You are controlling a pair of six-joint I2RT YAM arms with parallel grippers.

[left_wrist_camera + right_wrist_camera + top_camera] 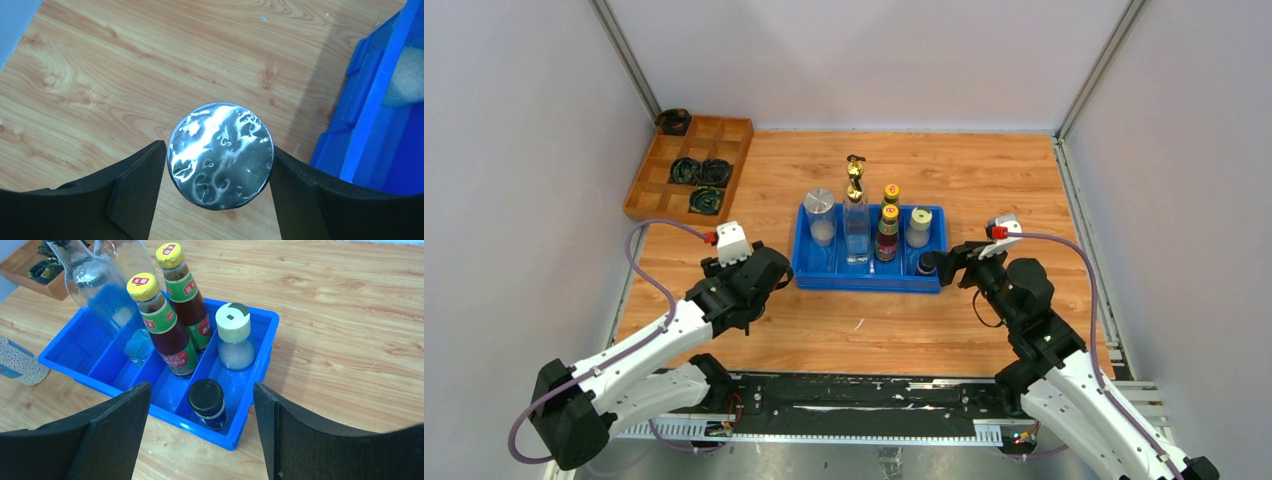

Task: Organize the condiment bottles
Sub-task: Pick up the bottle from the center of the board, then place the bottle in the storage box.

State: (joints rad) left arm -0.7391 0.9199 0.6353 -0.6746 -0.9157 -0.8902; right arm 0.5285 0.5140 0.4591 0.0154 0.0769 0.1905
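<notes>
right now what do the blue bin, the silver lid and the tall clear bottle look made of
blue bin: moulded plastic, smooth, slightly glossy, thin divider walls.
silver lid: metal or foil, mirror-bright with wrinkled reflections.
tall clear bottle: probably glass, maybe clear plastic; fully see-through with bright glints.

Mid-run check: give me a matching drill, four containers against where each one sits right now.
1. black-capped bottle
2. cream-lidded jar
3. gold-spouted bottle
4. silver-lidded jar in the left wrist view

A. on the table outside the blue bin, flanked by the left pincer
B. bin's right-end lane, far end
C. bin's right-end lane, near end
D. bin lane just left of the sauce bottles

Pairs: 1-C, 2-B, 3-D, 4-A.
</notes>
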